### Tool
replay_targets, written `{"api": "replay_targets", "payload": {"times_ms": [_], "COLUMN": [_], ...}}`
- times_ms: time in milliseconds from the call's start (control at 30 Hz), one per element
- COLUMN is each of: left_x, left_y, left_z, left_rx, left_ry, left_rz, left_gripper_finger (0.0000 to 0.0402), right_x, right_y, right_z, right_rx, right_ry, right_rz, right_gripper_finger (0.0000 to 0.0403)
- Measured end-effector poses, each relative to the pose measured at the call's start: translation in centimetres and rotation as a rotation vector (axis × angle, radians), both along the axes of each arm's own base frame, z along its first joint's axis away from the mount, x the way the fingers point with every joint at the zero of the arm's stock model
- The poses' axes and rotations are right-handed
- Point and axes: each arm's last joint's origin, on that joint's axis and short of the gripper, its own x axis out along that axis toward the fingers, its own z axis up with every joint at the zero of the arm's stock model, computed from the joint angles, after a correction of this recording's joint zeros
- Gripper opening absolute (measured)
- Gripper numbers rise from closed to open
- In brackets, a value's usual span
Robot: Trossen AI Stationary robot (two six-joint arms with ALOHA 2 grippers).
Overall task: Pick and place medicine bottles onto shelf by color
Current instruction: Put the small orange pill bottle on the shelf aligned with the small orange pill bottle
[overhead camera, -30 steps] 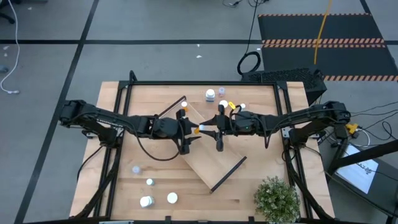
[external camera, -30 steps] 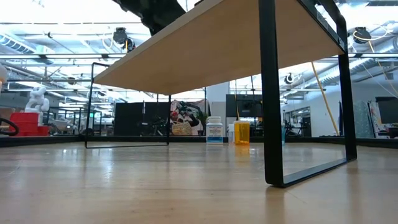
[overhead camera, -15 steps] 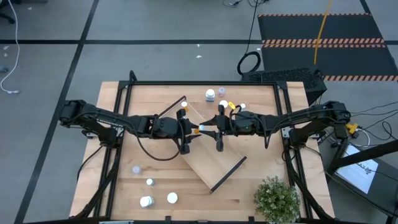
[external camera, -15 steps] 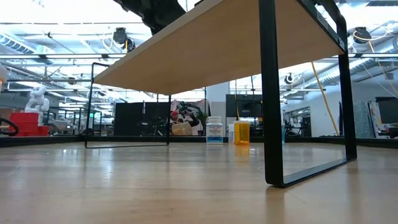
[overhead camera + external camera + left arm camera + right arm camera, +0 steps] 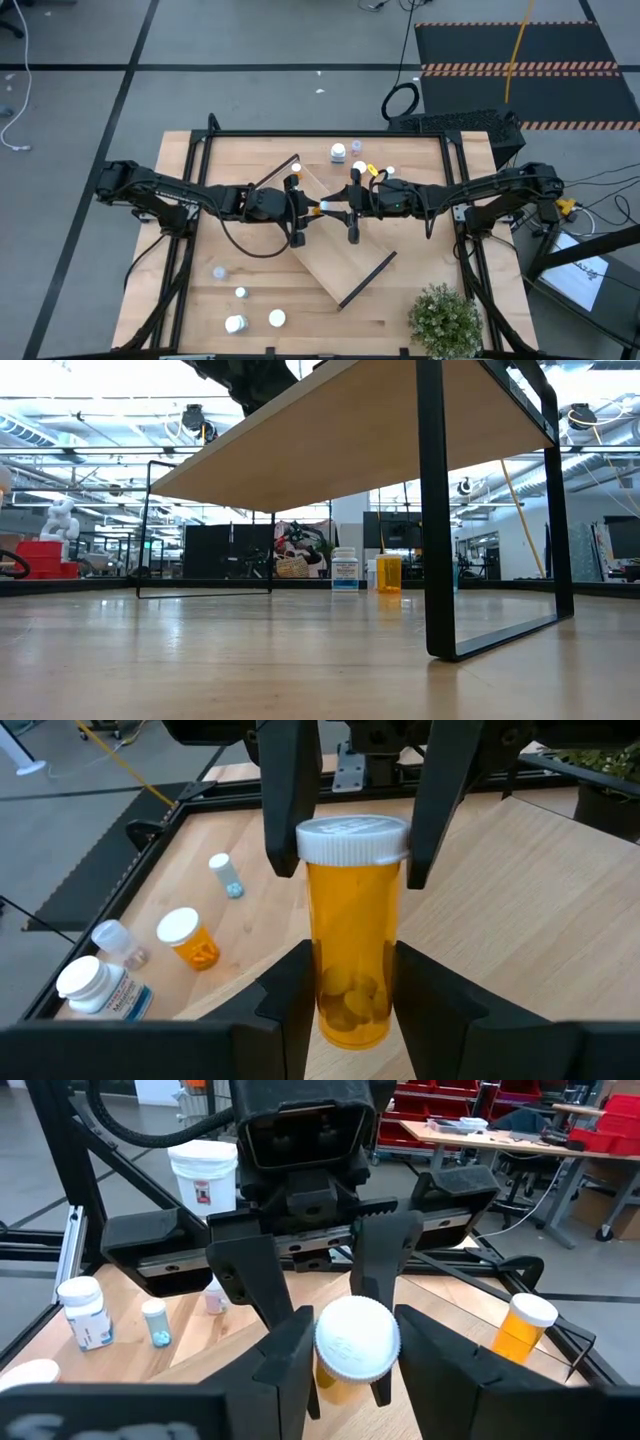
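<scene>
Bottle [image 5: 352, 930] base hidden (perhaps pills)

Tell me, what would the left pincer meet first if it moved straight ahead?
Probably the right pincer, facing it directly. Both pincers hold one orange bottle between them; the left pincer grips its body.

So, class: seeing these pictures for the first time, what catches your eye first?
An orange bottle with a white cap sits gripped between the left gripper and right gripper at once, above the slanted shelf at mid-table. Four spare bottles cluster near the table's front left.
</scene>
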Motion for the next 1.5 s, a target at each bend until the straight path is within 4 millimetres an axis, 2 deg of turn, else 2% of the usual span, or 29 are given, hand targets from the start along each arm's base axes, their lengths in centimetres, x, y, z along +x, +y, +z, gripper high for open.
{"api": "replay_targets", "payload": {"times_ms": [567,867,1100,1233,1333,1500], "left_x": [-0.2,-0.5,-1.0,-1.0,-0.4,1.2], "left_y": [0.0,0.1,0.1,0.0,0.0,0.2], "left_z": [0.1,0.2,0.2,0.4,0.3,-1.2], "left_rx": [0.000,0.002,-0.014,-0.034,-0.060,-0.051], "left_ry": [0.006,0.025,0.050,0.039,0.005,-0.004], "left_rz": [-0.001,0.000,0.008,-0.004,-0.012,-0.014], "left_gripper_finger": [0.0126,0.0127,0.0127,0.0128,0.0143,0.0199], "right_x": [-0.1,-0.7,-2.8,-3.2,-3.0,-2.9], "right_y": [0.0,-0.4,-0.8,-0.7,-0.7,-0.8], "right_z": [-0.3,-2.3,-1.8,-2.0,-2.5,-2.8], "right_rx": [-0.008,0.021,0.074,0.100,0.096,0.073], "right_ry": [0.032,0.244,0.362,0.401,0.423,0.433], "right_rz": [0.000,-0.031,-0.065,-0.068,-0.069,-0.063], "right_gripper_finger": [0.0198,0.0198,0.0214,0.0228,0.0238,0.0246]}}
